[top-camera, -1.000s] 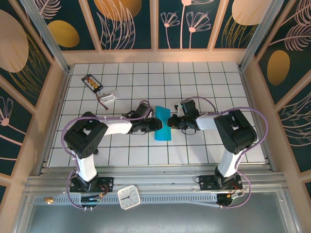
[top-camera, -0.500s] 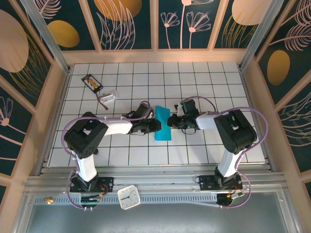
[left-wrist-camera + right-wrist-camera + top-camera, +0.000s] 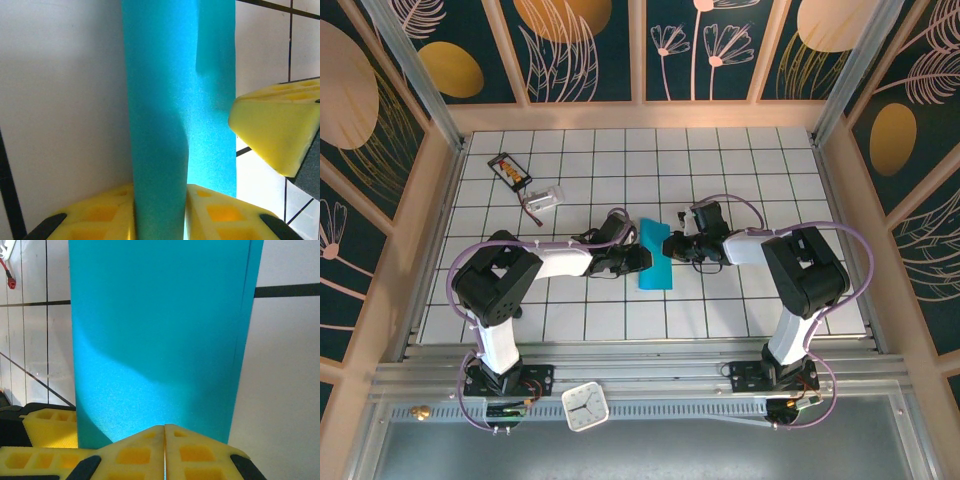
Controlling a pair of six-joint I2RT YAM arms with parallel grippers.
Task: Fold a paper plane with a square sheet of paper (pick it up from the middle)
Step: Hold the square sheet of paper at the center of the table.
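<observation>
At the middle of the table [image 3: 720, 170], the folded paper [image 3: 654, 255] is being worked between both arms. A tear or crooked crease is being risked if it is pulled unevenly. Its raised fold is being pinched by the narrowly set left end effector [image 3: 160, 200]. Its edge is being touched by the fully closed right end effector [image 3: 165, 432].

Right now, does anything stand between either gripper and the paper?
Nothing visible does. The paper runs between the fingers of the left gripper, and the right gripper, shut, sits at its opposite edge. The black card lies far off, back left.
</observation>
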